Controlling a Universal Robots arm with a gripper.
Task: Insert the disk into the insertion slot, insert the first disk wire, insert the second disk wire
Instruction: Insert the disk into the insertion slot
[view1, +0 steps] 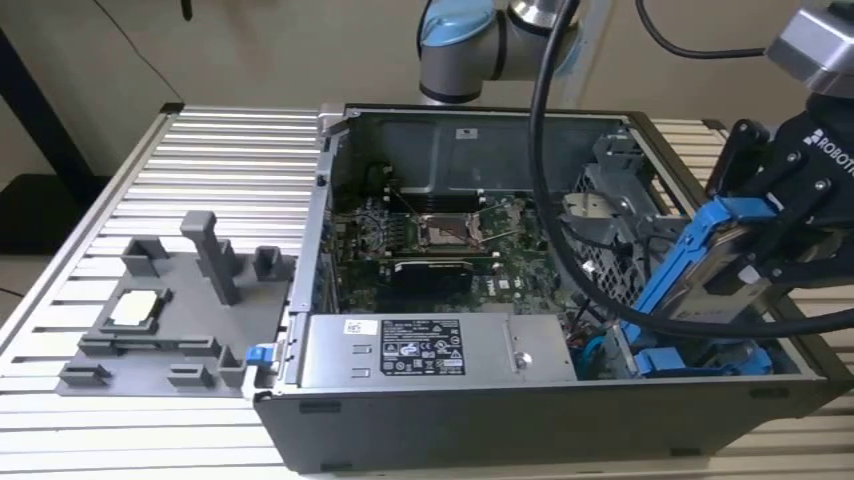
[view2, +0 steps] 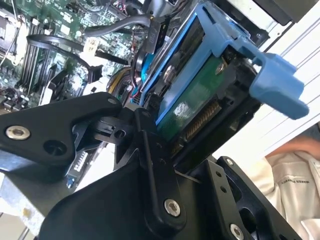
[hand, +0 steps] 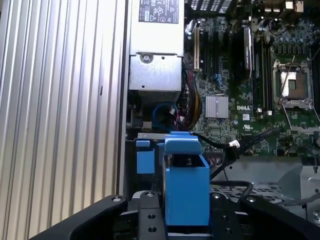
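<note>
The claw (view1: 763, 262) is pinching the disk (view1: 694, 262) across its flat faces, the fingers spread no wider than the disk's thickness. In the second wrist view the black fingers (view2: 150, 150) press against the disk's (view2: 195, 100) green circuit-board side and its blue frame. In the first wrist view the blue frame of the disk (hand: 186, 185) stands up between the black finger links.

In the exterior view the disk hangs tilted at the right of the frame, over the lower right corner of the open computer case (view1: 534, 410). Its lower end points down toward the slot (view1: 617, 352), where more blue plastic lies. Whether the disk touches the slot cannot be told.

A white label with black print sits on the grey power box (view1: 420, 350) at the lower middle of the exterior view. A small white sticker (view1: 466, 131) is on the case's back wall, and white lettering marks the claw's black body. The green main board (view1: 441, 240) lies in the middle of the case. A grey tray of holders (view1: 160, 320) rests on the ribbed table (view1: 214, 150) at the exterior view's left.
</note>
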